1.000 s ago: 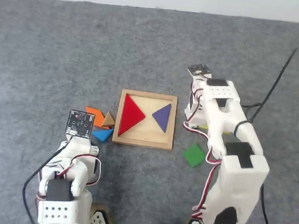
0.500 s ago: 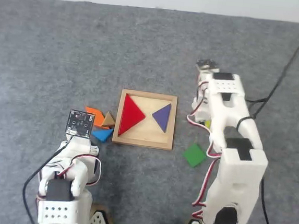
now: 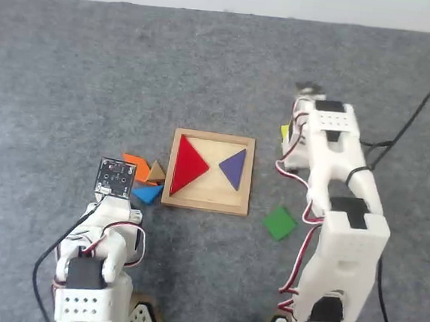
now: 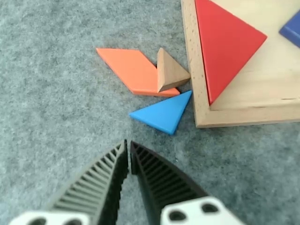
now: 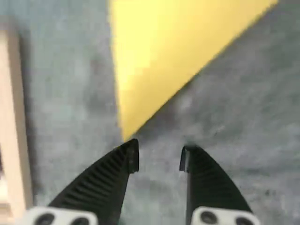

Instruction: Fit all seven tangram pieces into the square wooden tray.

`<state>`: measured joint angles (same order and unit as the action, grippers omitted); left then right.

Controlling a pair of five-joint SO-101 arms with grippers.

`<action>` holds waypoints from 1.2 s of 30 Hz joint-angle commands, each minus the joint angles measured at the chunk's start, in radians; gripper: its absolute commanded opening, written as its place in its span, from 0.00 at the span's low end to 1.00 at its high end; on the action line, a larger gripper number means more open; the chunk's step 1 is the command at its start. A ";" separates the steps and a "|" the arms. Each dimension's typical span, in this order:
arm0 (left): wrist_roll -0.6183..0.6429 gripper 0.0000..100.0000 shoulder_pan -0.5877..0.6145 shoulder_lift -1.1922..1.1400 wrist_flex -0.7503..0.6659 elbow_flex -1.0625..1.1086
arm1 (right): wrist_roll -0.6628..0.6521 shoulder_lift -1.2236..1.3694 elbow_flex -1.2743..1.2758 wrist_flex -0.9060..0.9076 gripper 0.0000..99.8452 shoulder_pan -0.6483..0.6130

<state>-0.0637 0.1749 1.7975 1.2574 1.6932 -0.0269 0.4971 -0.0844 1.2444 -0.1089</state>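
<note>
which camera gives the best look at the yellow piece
The right wrist view: the yellow piece lies broad and unobstructed on the carpet, just ahead of the open right gripper. The high view catches a thin yellow sliver of it.

I see the square wooden tray (image 3: 205, 205) lying flat on the grey carpet. It holds two pieces: a big red triangle (image 3: 187, 165) along its left side and a smaller purple triangle (image 3: 233, 167) toward its right, with bare wood between them. Just off its left edge, an orange parallelogram (image 4: 132, 70), a small tan triangle (image 4: 169, 72) touching it and a blue triangle (image 4: 163, 112) cluster together. On my right, a green square (image 3: 280, 222) sits diamond-wise near the tray's near corner, and a yellow triangle (image 5: 164, 51) lies flat farther out.
</note>
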 commanded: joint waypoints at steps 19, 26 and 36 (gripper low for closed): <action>0.008 0.01 0.005 0.018 0.005 -0.008 | 0.411 0.228 -0.368 -0.243 0.47 -0.107; 0.008 0.01 0.005 0.018 0.005 -0.008 | 0.411 0.305 -0.460 -0.234 0.47 -0.102; 0.008 0.01 0.005 0.018 0.005 -0.008 | 0.411 0.397 -0.569 -0.153 0.47 -0.061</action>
<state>-0.0637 0.1749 1.7975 1.2574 1.6932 0.3736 0.8915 -0.5923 1.0495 -0.2010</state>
